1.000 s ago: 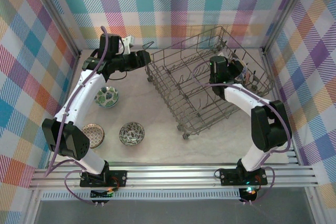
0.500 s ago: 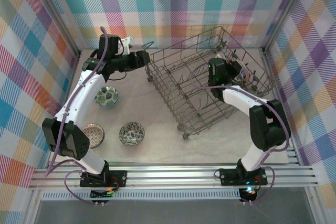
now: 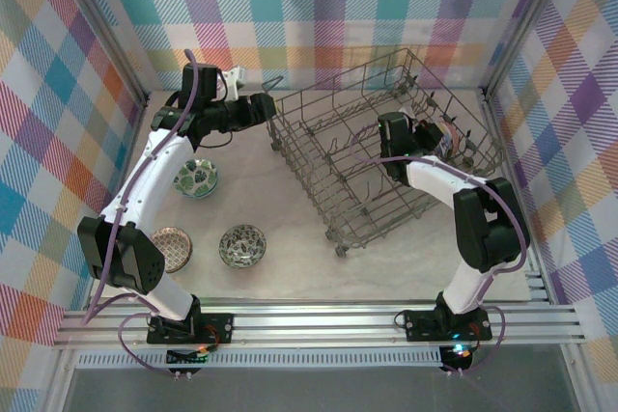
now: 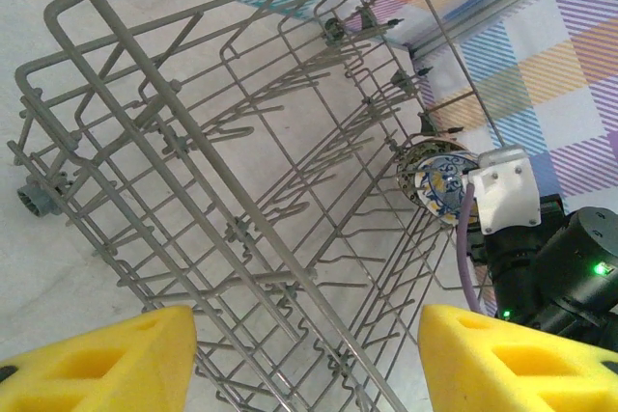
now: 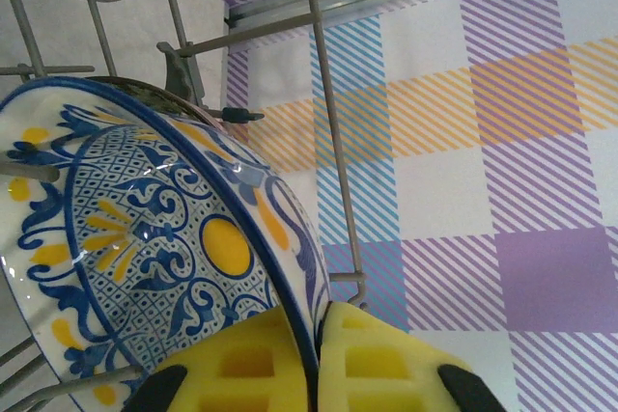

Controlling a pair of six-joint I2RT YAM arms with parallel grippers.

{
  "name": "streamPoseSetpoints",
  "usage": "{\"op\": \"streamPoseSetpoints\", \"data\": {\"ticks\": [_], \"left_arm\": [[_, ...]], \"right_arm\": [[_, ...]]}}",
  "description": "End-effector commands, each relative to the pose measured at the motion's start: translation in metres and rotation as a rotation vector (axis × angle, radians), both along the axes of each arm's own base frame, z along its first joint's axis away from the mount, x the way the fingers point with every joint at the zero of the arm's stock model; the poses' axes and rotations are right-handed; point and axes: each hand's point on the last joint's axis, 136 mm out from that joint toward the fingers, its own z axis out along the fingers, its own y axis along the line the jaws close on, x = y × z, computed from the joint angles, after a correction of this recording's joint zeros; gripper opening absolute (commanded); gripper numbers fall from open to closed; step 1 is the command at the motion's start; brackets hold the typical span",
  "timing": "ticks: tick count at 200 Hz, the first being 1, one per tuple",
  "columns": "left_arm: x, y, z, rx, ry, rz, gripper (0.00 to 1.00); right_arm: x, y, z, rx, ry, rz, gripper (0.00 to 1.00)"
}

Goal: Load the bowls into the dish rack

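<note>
Since a second ago the right arm's wrist has come down a little toward the dish rack (image 3: pixel 338 94), carrying its load with it; the left arm has not stirred.

The right claw (image 5: pixel 317 354) is clamped on the rim of the blue-white bowl (image 5: pixel 164 238), one yellow finger inside the lip and one outside. That bowl is held on edge inside the rack, close to the rack's right wall on the side toward the table's right edge. From the left wrist it shows as a small disc among the wires (image 4: pixel 436 180). A second, duller rim seems to sit just behind it, though I cannot tell whether that is another bowl.

The left claw (image 3: pixel 266 108) hangs open and empty near the rack's corner at the far left, looking down its length.

What the coming move turns on, I judge, is the bowl's flat plane against the rows of tines (image 4: pixel 290 156). It is already down on edge among the tines, below and ahead of the right claw, so it has to be let go with its face parallel to a slot, or the rim will ride up on a tine.

On the table (image 3: pixel 290 267), toward its left edge, the green bowl (image 3: pixel 196 178), the tan-brown bowl (image 3: pixel 172 248) and the grey bowl (image 3: pixel 241 245) wait, nearer the left arm.
</note>
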Motion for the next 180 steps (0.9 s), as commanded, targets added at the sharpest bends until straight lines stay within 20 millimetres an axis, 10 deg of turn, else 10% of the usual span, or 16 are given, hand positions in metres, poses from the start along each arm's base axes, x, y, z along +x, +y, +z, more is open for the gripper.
{"op": "streamPoseSetpoints", "data": {"ticks": [1, 180], "left_arm": [[0.005, 0.003, 0.004, -0.013, -0.032, -0.013, 0.62], [0.007, 0.008, 0.001, -0.02, -0.02, -0.009, 0.62]], "right_arm": [[-0.003, 0.0, -0.001, 0.007, 0.015, -0.03, 0.09], [0.011, -0.003, -0.033, 0.021, 0.097, -0.065, 0.31]]}}
